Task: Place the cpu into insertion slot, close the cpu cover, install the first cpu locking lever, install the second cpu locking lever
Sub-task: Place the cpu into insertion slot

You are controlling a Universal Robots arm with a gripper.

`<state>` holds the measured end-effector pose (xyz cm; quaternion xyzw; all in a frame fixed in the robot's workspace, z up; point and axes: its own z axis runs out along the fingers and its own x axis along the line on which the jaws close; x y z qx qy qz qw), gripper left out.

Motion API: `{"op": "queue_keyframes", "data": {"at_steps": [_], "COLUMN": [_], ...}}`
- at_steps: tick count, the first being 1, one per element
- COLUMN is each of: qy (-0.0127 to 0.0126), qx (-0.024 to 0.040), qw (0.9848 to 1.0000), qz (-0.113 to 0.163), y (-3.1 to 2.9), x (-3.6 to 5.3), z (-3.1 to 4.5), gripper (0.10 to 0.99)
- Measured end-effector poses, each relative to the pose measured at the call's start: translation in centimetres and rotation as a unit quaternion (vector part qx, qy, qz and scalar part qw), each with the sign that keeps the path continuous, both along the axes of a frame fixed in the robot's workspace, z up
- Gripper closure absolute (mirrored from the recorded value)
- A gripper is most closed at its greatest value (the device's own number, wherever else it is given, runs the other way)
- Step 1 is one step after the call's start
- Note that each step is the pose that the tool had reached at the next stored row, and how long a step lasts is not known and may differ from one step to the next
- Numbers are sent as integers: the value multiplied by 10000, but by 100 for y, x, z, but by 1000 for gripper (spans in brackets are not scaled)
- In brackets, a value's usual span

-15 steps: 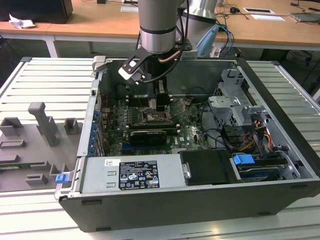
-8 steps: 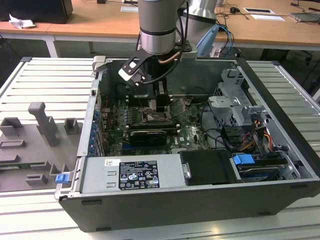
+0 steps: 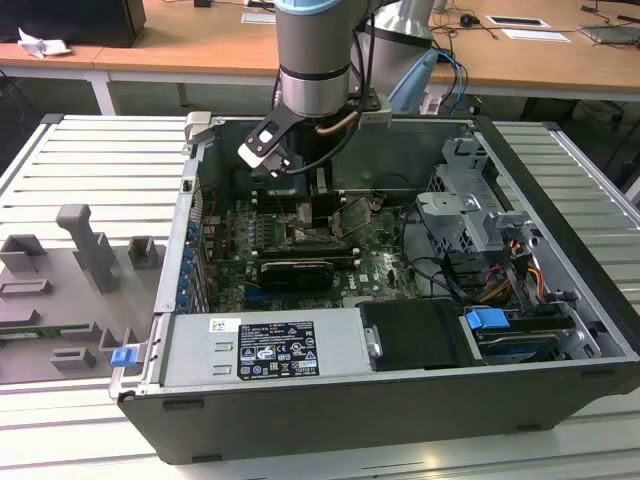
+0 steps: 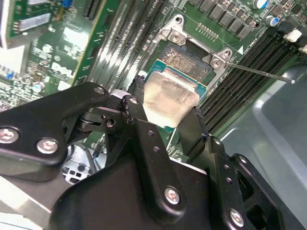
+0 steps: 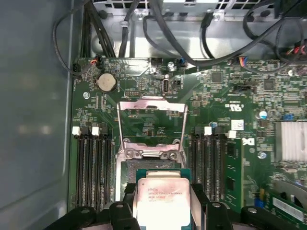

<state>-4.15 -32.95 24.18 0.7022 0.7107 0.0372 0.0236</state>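
My gripper (image 4: 165,103) (image 5: 160,203) is shut on the cpu (image 4: 169,98) (image 5: 159,195), a pale silver square chip pinched between two black fingers (image 4: 144,129). The chip hangs tilted just above one edge of the insertion slot (image 4: 186,60) (image 5: 144,165), a dark square socket with a metal rim on the green motherboard. The cpu cover (image 5: 152,102) stands swung open off the far side of the socket. A thin metal locking lever (image 4: 259,73) sticks out free beside the socket. In the exterior view the gripper (image 3: 305,212) reaches down into the open computer case (image 3: 400,400).
Long black memory slots (image 5: 93,167) flank the socket on both sides. A black expansion card (image 3: 290,272) lies nearer the case front, with a drive cage (image 3: 470,210) and cables on the exterior view's right. A grey fixture tray (image 3: 70,290) sits outside the case on the left.
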Motion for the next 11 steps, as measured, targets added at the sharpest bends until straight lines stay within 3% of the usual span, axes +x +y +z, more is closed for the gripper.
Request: {"op": "queue_keyframes", "data": {"at_steps": [5, 11], "qy": [0, 0], "qx": [0, 0], "qw": [10000, 10000], "qz": [0, -32], "y": [84, 106], "x": [0, -6], "z": [-143, -260], "gripper": [557, 557]}}
